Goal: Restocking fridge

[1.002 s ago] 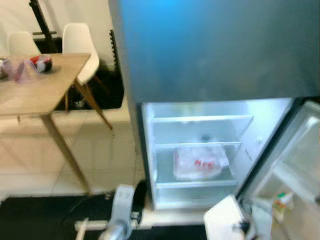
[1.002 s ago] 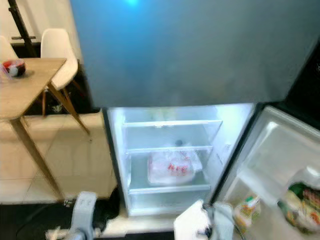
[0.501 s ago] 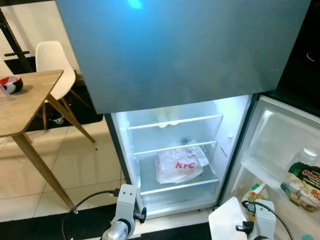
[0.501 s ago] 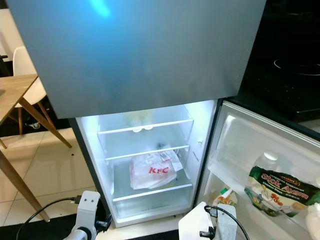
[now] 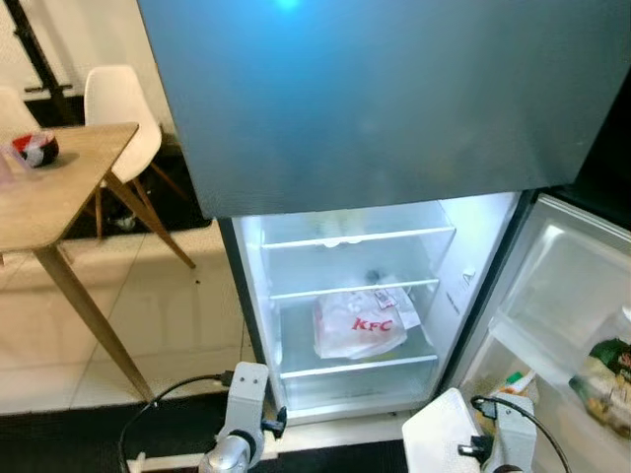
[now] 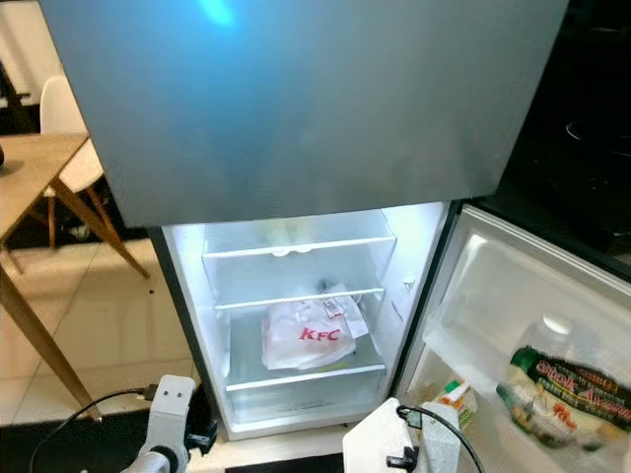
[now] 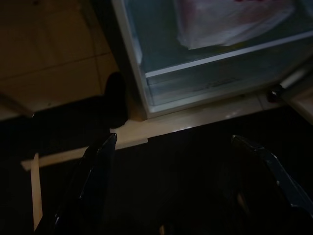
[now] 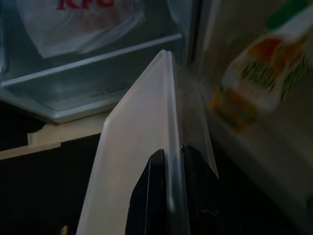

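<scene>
Fridge [image 5: 394, 128], tall grey steel, lower compartment lit, its door [image 6: 513, 296] swung open on the right. White KFC plastic bag [image 5: 360, 323] lies on the glass shelf inside. Right gripper [image 8: 168, 196], low before the compartment, fingers clamped on a white translucent plastic container [image 8: 142, 161]. Left gripper [image 7: 181, 186] hangs low near the fridge base, fingers spread, holding nothing. Wooden table [image 5: 59, 187] well off to the left.
</scene>
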Robot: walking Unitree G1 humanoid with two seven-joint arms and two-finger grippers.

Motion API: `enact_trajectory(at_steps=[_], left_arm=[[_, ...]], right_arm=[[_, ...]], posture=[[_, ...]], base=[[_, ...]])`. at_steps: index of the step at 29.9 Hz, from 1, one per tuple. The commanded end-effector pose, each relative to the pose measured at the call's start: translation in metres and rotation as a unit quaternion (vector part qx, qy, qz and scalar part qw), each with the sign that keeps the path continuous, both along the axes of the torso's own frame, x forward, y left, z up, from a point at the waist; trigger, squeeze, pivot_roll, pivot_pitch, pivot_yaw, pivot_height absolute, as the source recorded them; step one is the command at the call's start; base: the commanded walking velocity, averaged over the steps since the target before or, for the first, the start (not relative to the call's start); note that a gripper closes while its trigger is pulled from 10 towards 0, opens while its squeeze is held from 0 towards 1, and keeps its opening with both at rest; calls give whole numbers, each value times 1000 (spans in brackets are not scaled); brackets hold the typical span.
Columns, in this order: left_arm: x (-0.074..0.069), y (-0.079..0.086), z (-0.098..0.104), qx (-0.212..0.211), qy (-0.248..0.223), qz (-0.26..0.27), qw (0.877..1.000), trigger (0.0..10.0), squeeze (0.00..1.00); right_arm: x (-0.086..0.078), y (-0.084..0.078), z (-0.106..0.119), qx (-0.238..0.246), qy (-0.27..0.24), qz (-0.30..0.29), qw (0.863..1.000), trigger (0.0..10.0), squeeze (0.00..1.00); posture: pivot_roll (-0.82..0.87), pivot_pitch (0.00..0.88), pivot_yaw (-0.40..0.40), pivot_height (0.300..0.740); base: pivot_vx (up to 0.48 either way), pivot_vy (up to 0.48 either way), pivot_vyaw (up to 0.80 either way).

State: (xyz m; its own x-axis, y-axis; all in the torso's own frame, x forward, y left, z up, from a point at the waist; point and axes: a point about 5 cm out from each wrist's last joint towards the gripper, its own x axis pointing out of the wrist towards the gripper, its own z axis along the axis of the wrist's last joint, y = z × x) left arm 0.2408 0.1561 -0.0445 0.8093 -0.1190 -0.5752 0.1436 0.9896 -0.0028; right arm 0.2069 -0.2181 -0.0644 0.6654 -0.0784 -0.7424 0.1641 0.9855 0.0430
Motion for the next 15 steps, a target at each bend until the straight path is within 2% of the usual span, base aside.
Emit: enact_trajectory(at_steps=[1,15], left_arm=[[1,2,1,-4,-6,9,1000,10000,0],[2,3,2,-11,-8,14,1000,10000,0]], right_arm=[[2,-2,2,-7,-8,4,1000,10000,0],[2,-2,2,-6,-8,6,1000,10000,0]], posture=[[-87,20,29,740],[-86,22,28,740]], base=[[0,0,0],[0,0,0]])
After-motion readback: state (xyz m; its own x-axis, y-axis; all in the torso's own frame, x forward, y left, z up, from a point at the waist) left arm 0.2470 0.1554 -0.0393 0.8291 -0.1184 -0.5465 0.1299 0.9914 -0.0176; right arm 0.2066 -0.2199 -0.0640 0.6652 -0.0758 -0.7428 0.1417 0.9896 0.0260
